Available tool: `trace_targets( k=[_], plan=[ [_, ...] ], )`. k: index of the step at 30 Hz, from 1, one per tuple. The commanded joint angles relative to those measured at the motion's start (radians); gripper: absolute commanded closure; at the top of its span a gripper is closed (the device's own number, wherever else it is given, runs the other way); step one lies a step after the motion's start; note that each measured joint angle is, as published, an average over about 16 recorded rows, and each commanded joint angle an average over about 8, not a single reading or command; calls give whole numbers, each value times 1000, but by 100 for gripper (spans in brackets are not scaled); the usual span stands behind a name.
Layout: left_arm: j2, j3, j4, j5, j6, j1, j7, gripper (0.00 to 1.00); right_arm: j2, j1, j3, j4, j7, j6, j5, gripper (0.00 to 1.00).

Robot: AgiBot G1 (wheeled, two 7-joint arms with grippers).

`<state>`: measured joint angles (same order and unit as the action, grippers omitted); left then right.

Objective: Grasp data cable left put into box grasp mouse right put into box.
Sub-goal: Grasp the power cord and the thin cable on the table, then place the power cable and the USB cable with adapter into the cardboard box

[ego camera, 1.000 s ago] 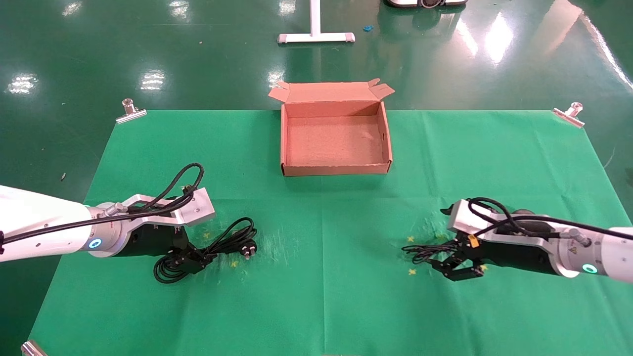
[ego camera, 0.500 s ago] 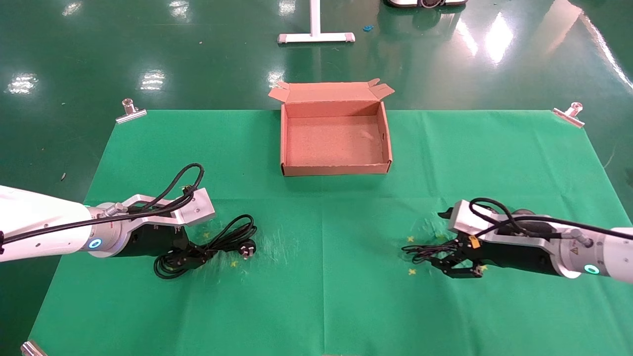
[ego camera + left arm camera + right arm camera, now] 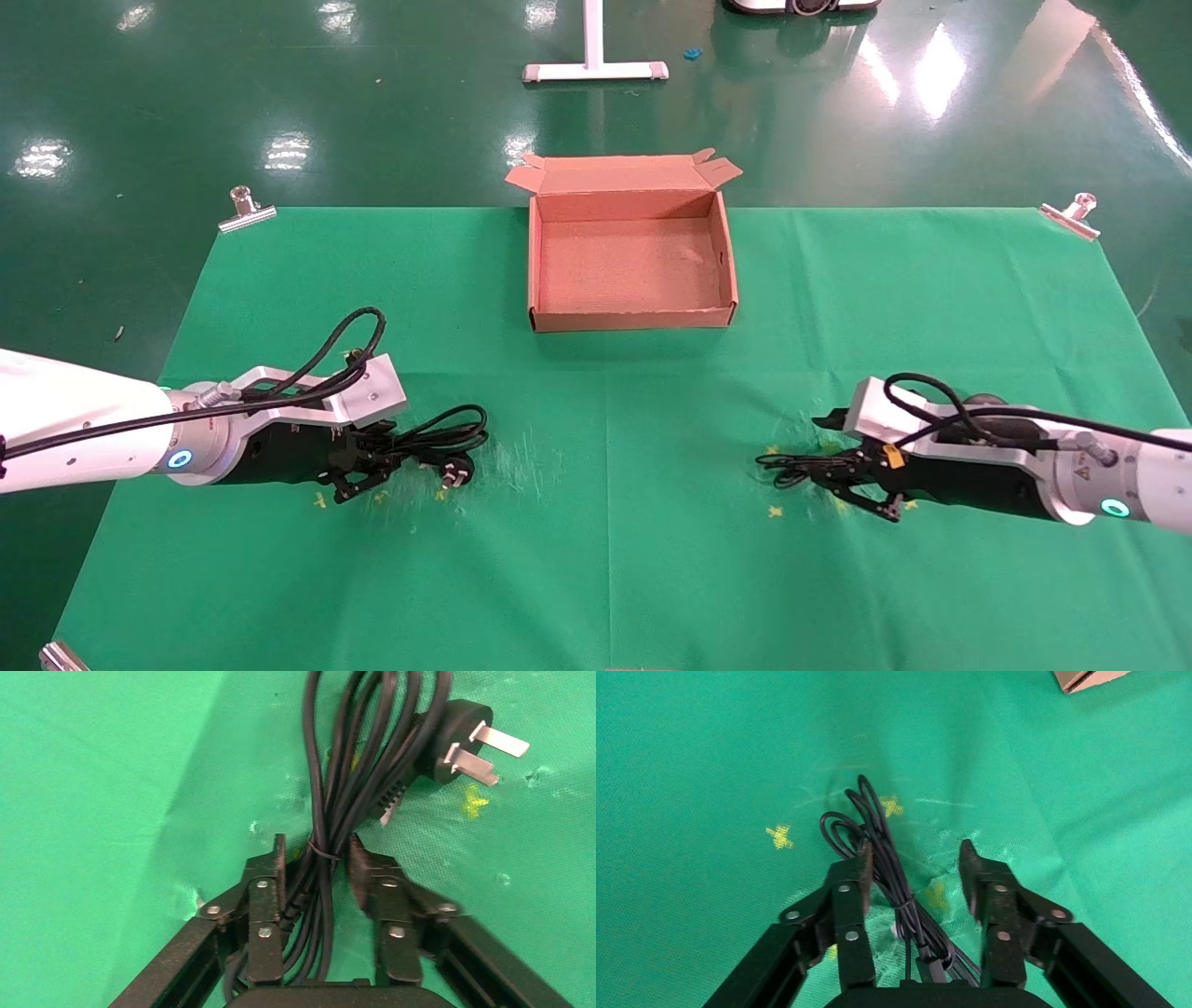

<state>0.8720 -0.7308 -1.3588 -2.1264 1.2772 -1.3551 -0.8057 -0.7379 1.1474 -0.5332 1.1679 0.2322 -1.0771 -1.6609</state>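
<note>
The data cable (image 3: 449, 436) lies on the green cloth at the left, its pronged plug (image 3: 456, 476) toward the middle. My left gripper (image 3: 366, 471) is partly open round the bundle at its tie; in the left wrist view the cable (image 3: 351, 755) runs between the fingers of the gripper (image 3: 316, 843), with the plug (image 3: 457, 741) beyond. My right gripper (image 3: 861, 485) is open and low over the mouse's thin cord (image 3: 792, 466). In the right wrist view the cord (image 3: 877, 839) lies between the spread fingers of the gripper (image 3: 914, 850). The mouse body is hidden. The box (image 3: 633, 320) stands open and empty at the back centre.
Metal clips hold the cloth's corners at the far left (image 3: 247, 210), the far right (image 3: 1071, 214) and the near left (image 3: 60, 657). A white stand base (image 3: 596, 70) is on the floor behind the box. Yellow marks dot the cloth near both grippers.
My left gripper is closing on the cable bundle, and the loop nearest me has drawn in out of sight. My right gripper has begun to close over the thin cord.
</note>
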Motion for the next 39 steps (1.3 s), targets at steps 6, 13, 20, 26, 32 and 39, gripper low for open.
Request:
trace_targets(
  k=[6,13,20,26,32,39],
  plan=[
    [0,0,0,-1,-1,0,0,100,0,0,0,1,1,-1,1,100],
    [0,0,0,-3,-1,0,0,100,1,0,0,1,1,-1,1,100],
    [2,0,6,-3,-2,-1,2,100,1,0,1,1,1,-1,1,100],
    [2,5,23,26,13,-15,15,100,15,21,20,-22,13,-8,27,100],
    [-5,44,18,136,49,-61,37,100,27,87,55,-111,24,-3,54,100],
    [84,71,42,153,-38,-129,87,100,25,203,94,-225,9,10,71,100]
  ],
)
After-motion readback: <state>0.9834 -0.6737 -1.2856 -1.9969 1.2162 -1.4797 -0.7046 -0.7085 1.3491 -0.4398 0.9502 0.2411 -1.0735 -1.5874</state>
